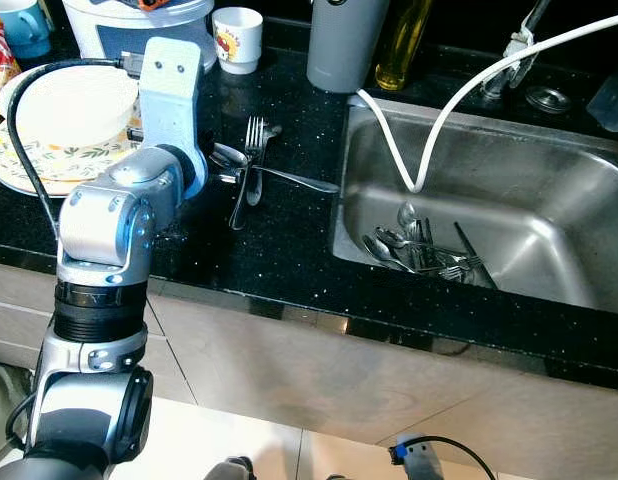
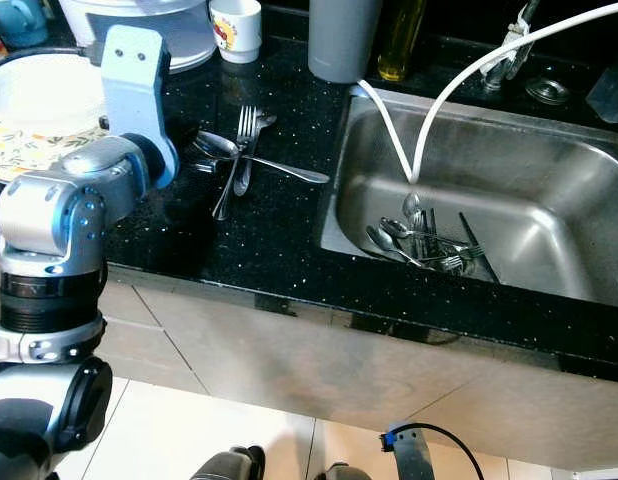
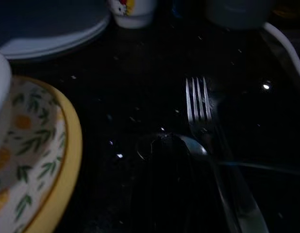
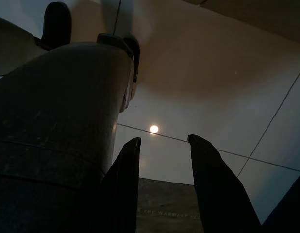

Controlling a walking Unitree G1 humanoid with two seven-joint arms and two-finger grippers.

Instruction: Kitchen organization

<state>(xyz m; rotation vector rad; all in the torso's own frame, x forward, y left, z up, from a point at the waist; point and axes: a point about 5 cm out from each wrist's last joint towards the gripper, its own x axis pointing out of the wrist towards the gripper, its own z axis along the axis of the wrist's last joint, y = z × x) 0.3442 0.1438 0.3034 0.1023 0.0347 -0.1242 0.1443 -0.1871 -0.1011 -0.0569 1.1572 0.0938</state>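
Observation:
A small pile of cutlery lies crossed on the black counter: a fork (image 1: 254,135), a spoon (image 1: 229,155) and a long handle pointing toward the sink. My left gripper (image 1: 215,172) reaches over the counter to the left edge of this pile, mostly hidden behind its own wrist. The dim left wrist view shows the fork (image 3: 196,99) and a spoon bowl (image 3: 191,145) close ahead. More cutlery (image 1: 424,250) lies in the steel sink (image 1: 589,220). My right gripper (image 4: 164,140) hangs open over the floor tiles, with nothing between its fingers.
A patterned plate (image 1: 19,165) carrying a white bowl (image 1: 74,100) sits left of the arm. Behind stand a white cup (image 1: 237,38), a grey container (image 1: 344,40) and an oil bottle (image 1: 401,45). A white hose (image 1: 429,130) loops into the sink.

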